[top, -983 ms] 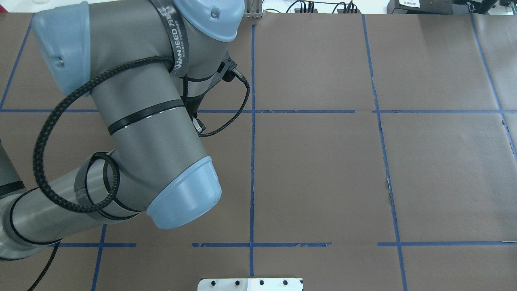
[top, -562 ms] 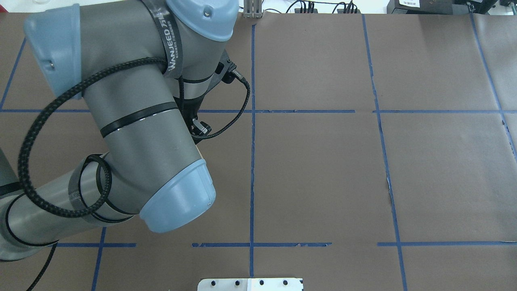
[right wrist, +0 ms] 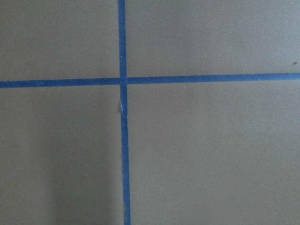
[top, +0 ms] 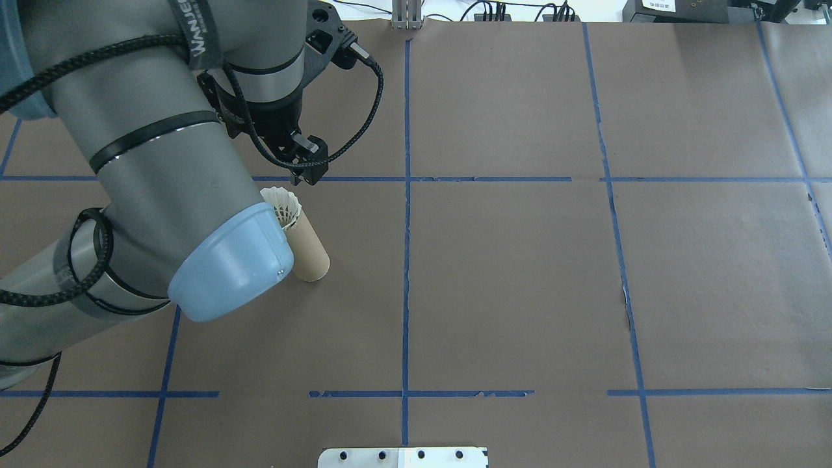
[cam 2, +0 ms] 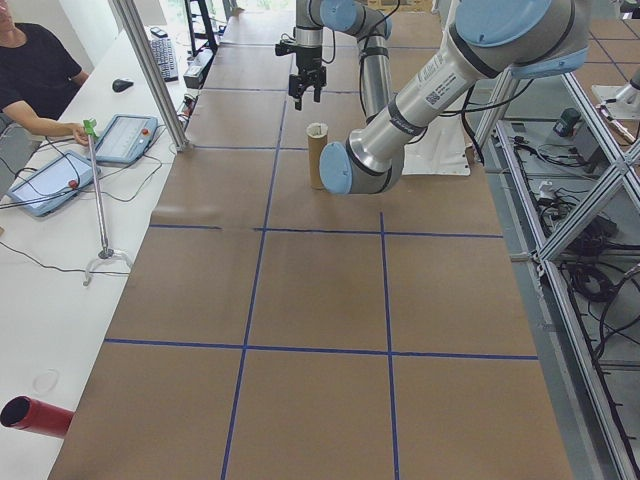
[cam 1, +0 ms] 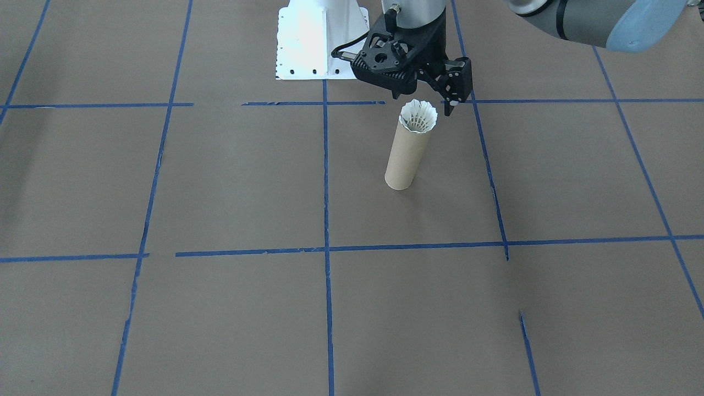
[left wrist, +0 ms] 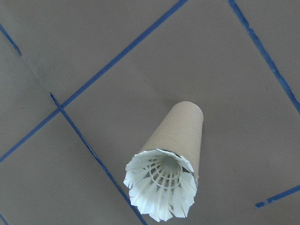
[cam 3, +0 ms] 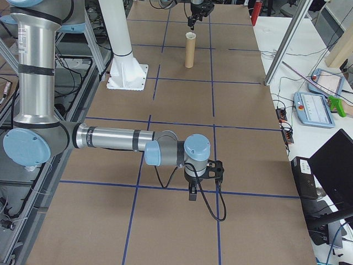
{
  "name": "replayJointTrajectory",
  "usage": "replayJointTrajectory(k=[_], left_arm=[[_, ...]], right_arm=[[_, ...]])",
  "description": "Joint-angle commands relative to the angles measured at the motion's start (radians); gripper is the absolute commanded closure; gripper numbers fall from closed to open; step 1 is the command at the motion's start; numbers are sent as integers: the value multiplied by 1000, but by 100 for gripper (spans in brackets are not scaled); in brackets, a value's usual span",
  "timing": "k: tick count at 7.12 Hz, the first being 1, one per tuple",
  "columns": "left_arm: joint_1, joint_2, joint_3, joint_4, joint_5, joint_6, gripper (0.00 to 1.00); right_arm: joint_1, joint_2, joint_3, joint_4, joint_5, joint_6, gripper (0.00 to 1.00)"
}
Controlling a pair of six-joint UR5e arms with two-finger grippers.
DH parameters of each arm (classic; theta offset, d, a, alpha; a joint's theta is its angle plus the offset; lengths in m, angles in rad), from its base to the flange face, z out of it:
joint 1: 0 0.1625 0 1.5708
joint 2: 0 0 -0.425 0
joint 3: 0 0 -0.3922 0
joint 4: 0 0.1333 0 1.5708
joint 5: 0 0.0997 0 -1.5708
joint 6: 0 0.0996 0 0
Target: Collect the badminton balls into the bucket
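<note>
Your cardboard tube (cam 1: 407, 157) is standing upright on the brown table covering (cam 1: 231, 181), inside the grid of blue tape lines (cam 1: 325, 181), a short way out from the white robot base (cam 1: 319, 41). The shuttlecock (cam 1: 418, 116) is sitting in the tube's open top, cork end down and out of sight, with its white feather skirt flaring just past the rim; the left wrist camera is showing the same seating from above, the feathers (left wrist: 160, 185) filling the mouth of the tube (left wrist: 180, 131). Your left gripper (cam 1: 423, 104) is hanging just above and slightly behind the shuttlecock, clear of it, with its two black fingers spread apart and nothing between them. One fingertip (cam 1: 452, 102) is showing beside the feather skirt on the front view's right, without touching it. In the overhead view the left arm's blue elbow cap (top: 231, 266) is covering part of the tube (top: 307, 257), and the feathers (top: 285, 205) are showing just beside it. Your right gripper (cam 3: 193, 193) is hanging low over the table far off at the opposite end, well apart from the tube, pointing down near a crossing of tape lines. It is appearing only in the right-side view, so you cannot tell whether its fingers are apart or together; its wrist camera is showing only bare covering and a tape crossing (right wrist: 123, 82).
</note>
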Motion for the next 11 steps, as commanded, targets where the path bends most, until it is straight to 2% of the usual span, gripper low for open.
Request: replayJointTrajectory(k=[1, 2, 3, 5, 6, 7, 8, 9, 11], left_arm=[[-102, 132, 9, -278, -16, 6, 0], [-174, 204, 10, -373, -81, 9, 0], [-239, 276, 16, -467, -111, 45, 0], [-360, 398, 61, -552, -238, 105, 0], [-409, 511, 64, -613, -249, 159, 0], [-505, 605, 94, -662, -267, 278, 0], [-582, 642, 171, -661, -368, 314, 0], [-639, 683, 222, -662, -405, 316, 0], [-744, 838, 228, -667, -419, 317, 0]], right_arm=[[0, 0, 0, 0, 0, 0, 0], [0, 0, 0, 0, 0, 0, 0], [0, 0, 0, 0, 0, 0, 0], [0, 0, 0, 0, -2, 0, 0], [0, 0, 0, 0, 0, 0, 0], [0, 0, 0, 0, 0, 0, 0], [0, 0, 0, 0, 0, 0, 0], [0, 0, 0, 0, 0, 0, 0], [0, 0, 0, 0, 0, 0, 0]])
